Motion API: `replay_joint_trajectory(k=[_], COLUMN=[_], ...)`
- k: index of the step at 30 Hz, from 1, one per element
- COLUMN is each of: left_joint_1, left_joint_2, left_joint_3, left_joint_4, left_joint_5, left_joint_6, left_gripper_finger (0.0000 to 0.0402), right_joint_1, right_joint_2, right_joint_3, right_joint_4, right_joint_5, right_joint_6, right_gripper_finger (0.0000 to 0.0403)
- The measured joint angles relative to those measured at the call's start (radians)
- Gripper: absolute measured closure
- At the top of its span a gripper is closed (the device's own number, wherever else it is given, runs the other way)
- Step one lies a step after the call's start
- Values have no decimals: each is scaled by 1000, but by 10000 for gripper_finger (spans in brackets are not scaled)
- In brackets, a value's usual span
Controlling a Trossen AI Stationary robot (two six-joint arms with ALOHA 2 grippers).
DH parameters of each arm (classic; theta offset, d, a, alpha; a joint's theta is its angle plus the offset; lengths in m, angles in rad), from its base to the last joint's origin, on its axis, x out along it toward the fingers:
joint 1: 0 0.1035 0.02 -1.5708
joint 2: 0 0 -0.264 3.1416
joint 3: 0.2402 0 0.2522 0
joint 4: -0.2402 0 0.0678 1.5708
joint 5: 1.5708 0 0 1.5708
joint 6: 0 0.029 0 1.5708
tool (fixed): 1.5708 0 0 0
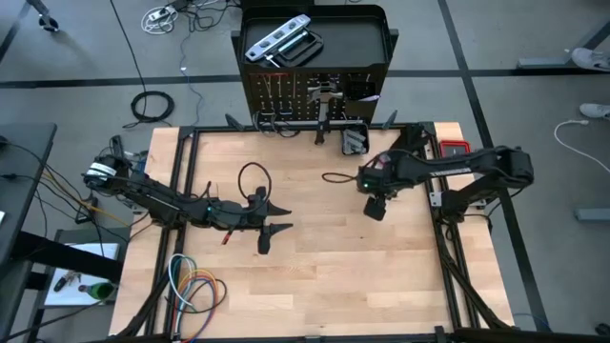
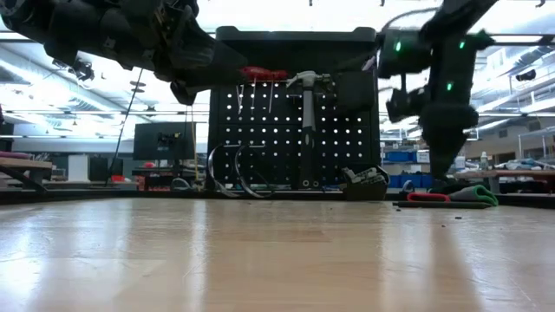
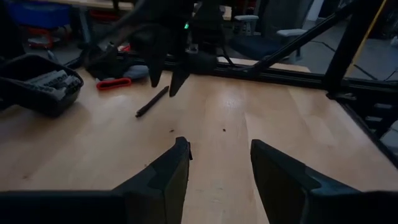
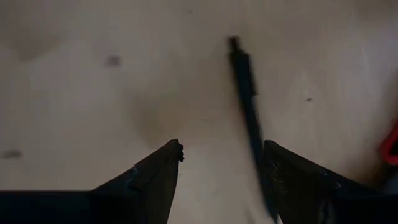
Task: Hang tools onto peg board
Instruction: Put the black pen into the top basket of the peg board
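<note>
Hovering above the wooden tabletop (image 1: pixel 324 257) in front of the peg board (image 2: pixel 295 130), with the right gripper (image 4: pixel 221 180) pointing down, jaws parted and gripping nothing. Lying on the wood just beside one of its fingers (image 4: pixel 298 186): a dark thin tool (image 4: pixel 247 106), possibly a screwdriver, though blurred. Hanging on the peg board: a hammer (image 2: pixel 307 130) and red-handled screwdrivers (image 2: pixel 263 74). Resting on the stand's top tray: a silver level (image 1: pixel 276 38). Waiting well away from the peg board: the left gripper (image 3: pixel 217 180), jaws spread and empty.
</note>
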Motion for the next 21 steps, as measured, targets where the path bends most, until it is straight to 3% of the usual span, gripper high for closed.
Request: replay_joint_trajectory(k=[6,12,15,19,21], left_joint_1=[0,0,0,0,0], left_joint_2=[0,0,0,0,0], left_joint_3=[0,0,0,0,0], left_joint_4=[-1,-5,-6,-9,-9], left_joint_5=[-17,-19,-19,-22,-22], left_joint_6=[27,42,44,51,62], left_gripper_finger=[229,229,229,229,229], right_joint_1=[-107,-190,-183,-148,-128], right_joint_2=[62,200,229,220,209], right_joint_3=[-39,-41,-28,-3,8], right_joint_4=[133,195,197,196,208], right_joint_5=[-5,-109,-110,-102,-81], right_joint_6=[-110,-193,-239,-246,-251], right_gripper_finger=[174,186,232,363,365])
